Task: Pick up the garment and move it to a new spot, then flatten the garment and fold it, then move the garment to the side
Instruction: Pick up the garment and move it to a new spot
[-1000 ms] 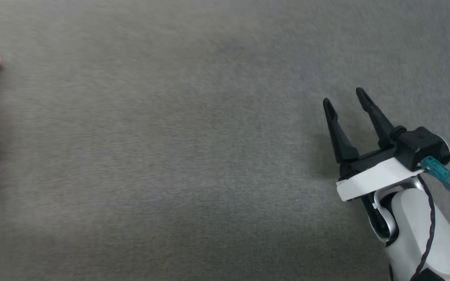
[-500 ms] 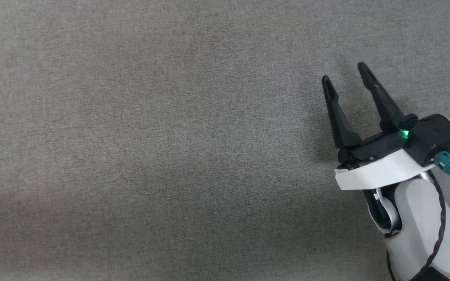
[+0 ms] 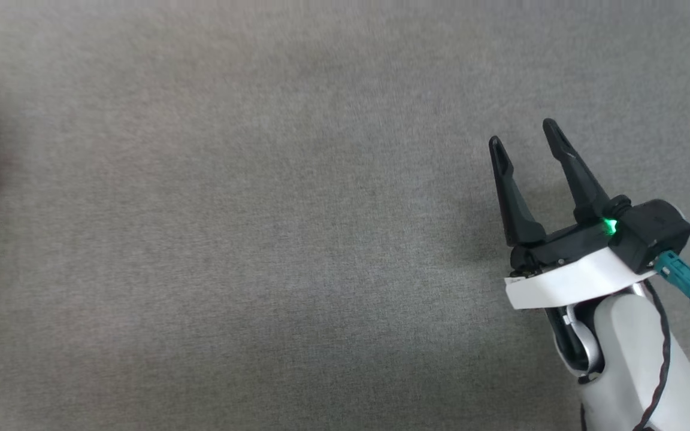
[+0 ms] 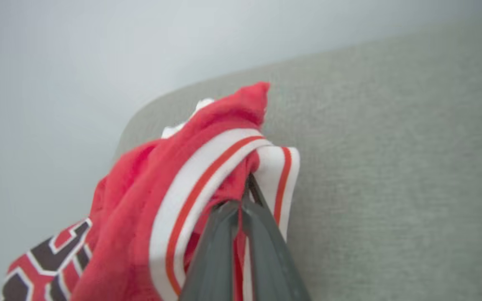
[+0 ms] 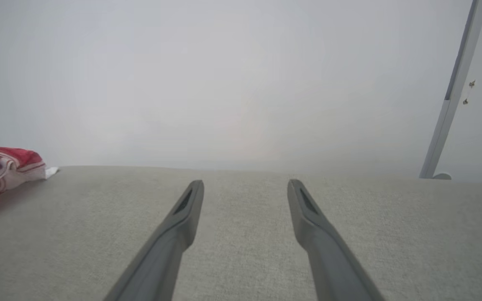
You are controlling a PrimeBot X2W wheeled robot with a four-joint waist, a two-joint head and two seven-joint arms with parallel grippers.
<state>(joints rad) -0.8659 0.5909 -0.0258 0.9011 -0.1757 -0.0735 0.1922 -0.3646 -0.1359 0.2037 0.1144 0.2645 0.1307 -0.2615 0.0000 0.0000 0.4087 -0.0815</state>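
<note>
Pinching a fold of the red jersey-style garment with white-and-red striped trim between clenched dark jaws, the left gripper holds it bunched at the grey fabric surface's far left, well apart from the right gripper, whose jaws stand spread.

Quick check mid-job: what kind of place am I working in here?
Likely a plain indoor test room rather than a home, though I can't be sure: a wide grey fabric-covered surface, a bare pale wall behind it, and a slim pale post standing past its far edge.
</note>
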